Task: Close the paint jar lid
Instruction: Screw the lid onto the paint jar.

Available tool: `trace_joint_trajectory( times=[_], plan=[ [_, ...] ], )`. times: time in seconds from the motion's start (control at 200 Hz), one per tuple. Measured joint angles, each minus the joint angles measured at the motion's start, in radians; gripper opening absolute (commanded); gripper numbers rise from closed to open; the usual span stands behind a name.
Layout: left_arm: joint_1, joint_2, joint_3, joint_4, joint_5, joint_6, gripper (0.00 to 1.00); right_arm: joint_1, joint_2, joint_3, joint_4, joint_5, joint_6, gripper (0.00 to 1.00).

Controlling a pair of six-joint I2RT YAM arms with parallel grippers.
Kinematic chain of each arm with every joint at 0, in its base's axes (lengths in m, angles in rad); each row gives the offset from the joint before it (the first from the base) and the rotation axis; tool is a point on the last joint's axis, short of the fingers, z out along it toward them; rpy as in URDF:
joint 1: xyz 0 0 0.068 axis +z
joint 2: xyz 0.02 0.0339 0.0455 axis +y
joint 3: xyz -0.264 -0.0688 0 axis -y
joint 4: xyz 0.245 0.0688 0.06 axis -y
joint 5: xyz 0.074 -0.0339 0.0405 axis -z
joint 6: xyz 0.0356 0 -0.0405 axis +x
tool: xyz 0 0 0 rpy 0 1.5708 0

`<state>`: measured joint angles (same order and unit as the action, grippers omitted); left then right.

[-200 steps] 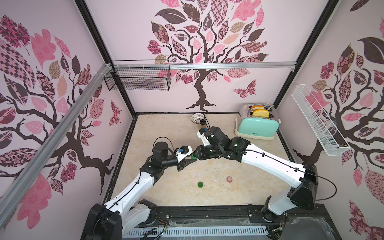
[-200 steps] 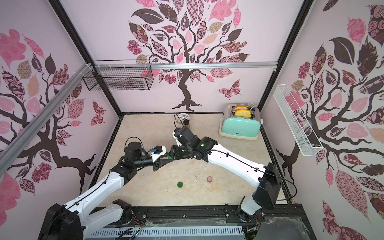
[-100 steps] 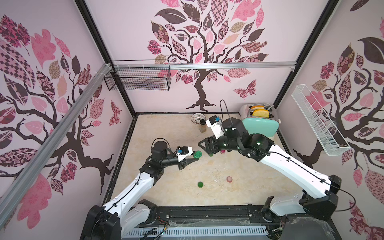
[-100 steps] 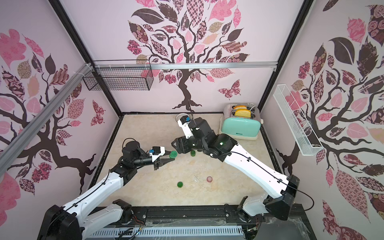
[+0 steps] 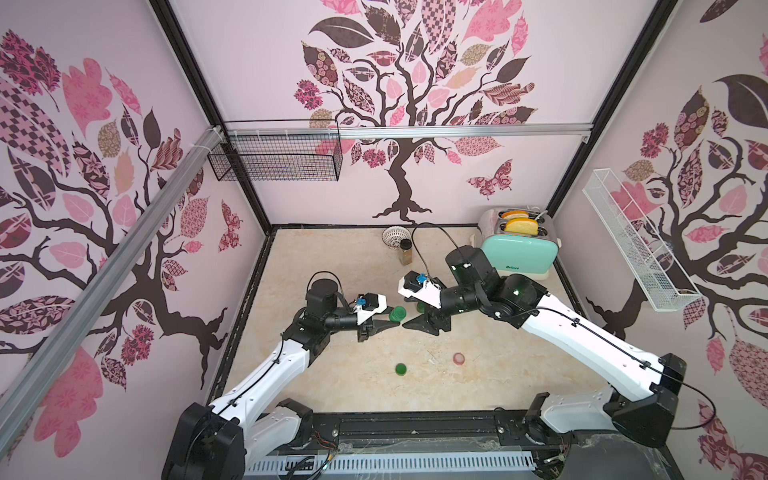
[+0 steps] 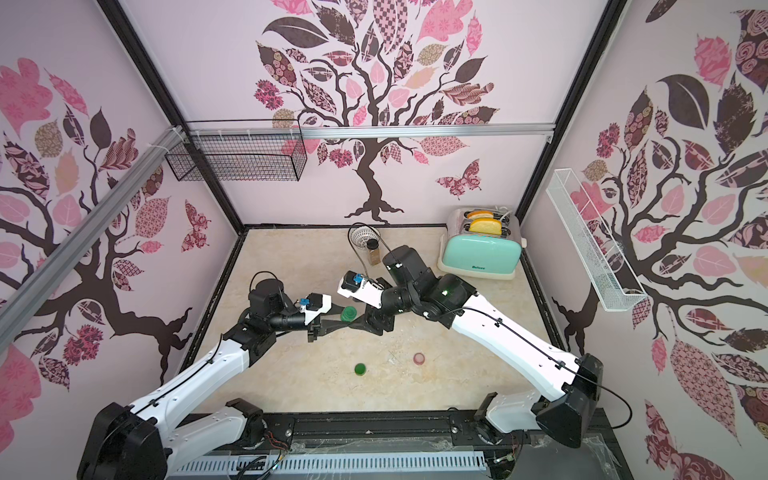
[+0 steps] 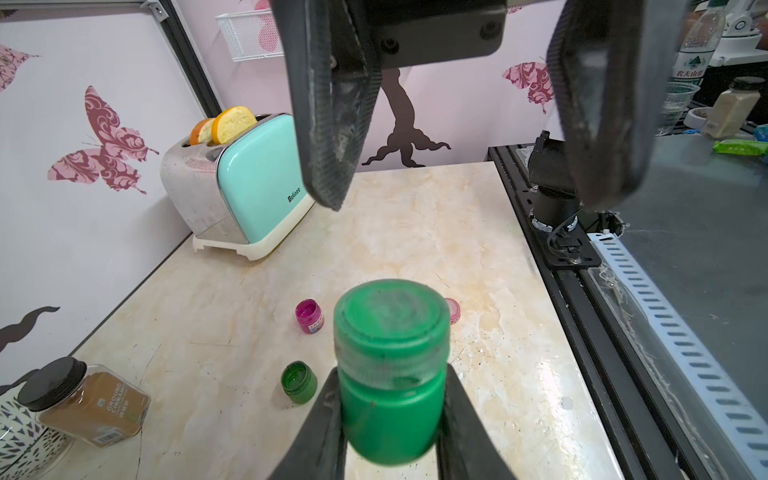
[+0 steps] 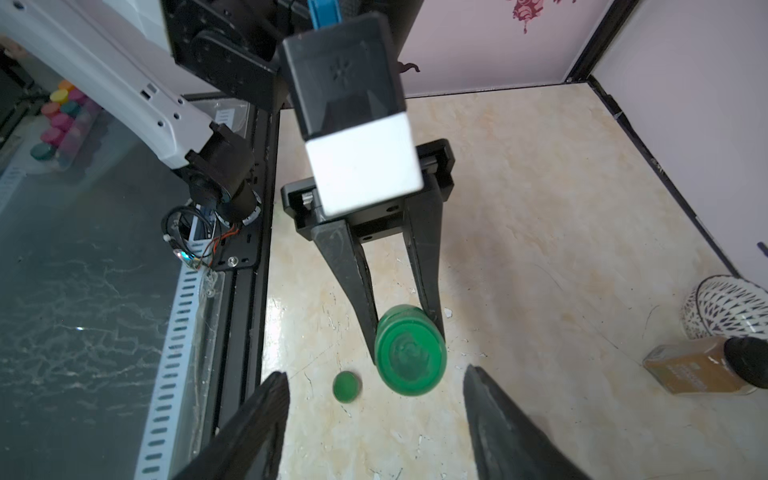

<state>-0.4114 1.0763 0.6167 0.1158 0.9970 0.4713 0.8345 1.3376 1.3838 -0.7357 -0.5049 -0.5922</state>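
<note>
Above the table (image 7: 415,228): green paint jar (image 7: 390,374), lid on, pinched at its body by the left gripper (image 7: 390,399).
Right gripper (image 7: 465,187): jaws spread wide, facing the lid, not touching.
Left wrist view only: open pink jar (image 7: 309,316) and small open green jar (image 7: 299,380) shown clearly.
Both top views: loose green lid (image 5: 401,369) and pink lid (image 5: 458,358) near the front.
</note>
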Motion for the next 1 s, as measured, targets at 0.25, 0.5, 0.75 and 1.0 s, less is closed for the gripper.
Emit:
trace_joint_trajectory(
  times=[0.25,0.5,0.75,1.0],
  plan=[
    [0.0,0.0,0.0,-0.006,0.0,0.001,0.27,0.007,0.051,0.0,-0.004,0.019,-0.114,0.59],
    [0.0,0.0,0.0,-0.006,0.0,0.001,0.27,0.018,0.092,0.0,0.003,0.052,-0.127,0.5],
    [-0.002,0.0,0.0,-0.012,0.002,0.001,0.27,0.02,0.101,0.001,0.008,0.068,-0.118,0.42],
    [-0.002,0.0,0.0,-0.014,0.001,0.001,0.27,0.02,0.102,0.004,0.006,0.077,-0.097,0.53]
  ],
)
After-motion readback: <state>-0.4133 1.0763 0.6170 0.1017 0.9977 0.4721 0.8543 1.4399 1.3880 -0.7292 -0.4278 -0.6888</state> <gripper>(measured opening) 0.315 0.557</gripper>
